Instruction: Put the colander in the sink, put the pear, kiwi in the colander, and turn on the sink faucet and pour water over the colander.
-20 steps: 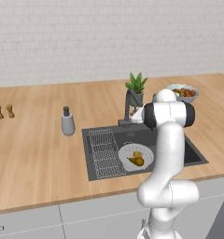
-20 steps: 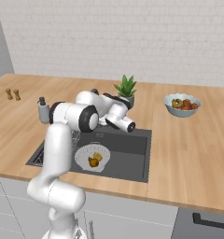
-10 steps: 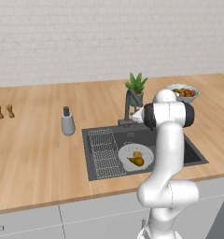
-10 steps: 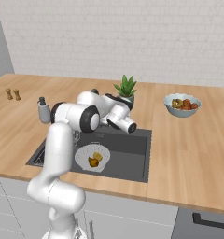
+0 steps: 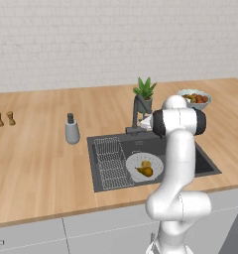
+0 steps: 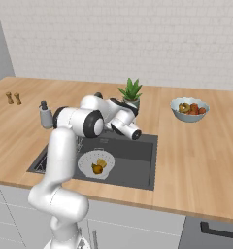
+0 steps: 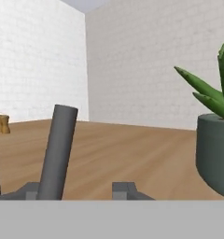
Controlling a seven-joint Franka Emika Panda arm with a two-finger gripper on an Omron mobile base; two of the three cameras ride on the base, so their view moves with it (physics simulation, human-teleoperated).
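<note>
The bench (image 5: 36, 163) holds the sink (image 5: 200, 166) at centre. In the sink lies the colander (image 5: 133, 163), with pear (image 5: 146, 171) and kiwi (image 5: 147, 163) inside. At its 12 o'clock stands the faucet (image 5: 136, 113). The tool (image 7: 79, 189) sits by the faucet's lever (image 7: 58, 151), jaws apart, gripping nothing.

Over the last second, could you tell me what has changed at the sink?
Almost nothing visibly moved. The arm's hand stays by the sink faucet, shifting only slightly. The colander still sits in the sink with the pear and kiwi inside; no water runs.
</note>
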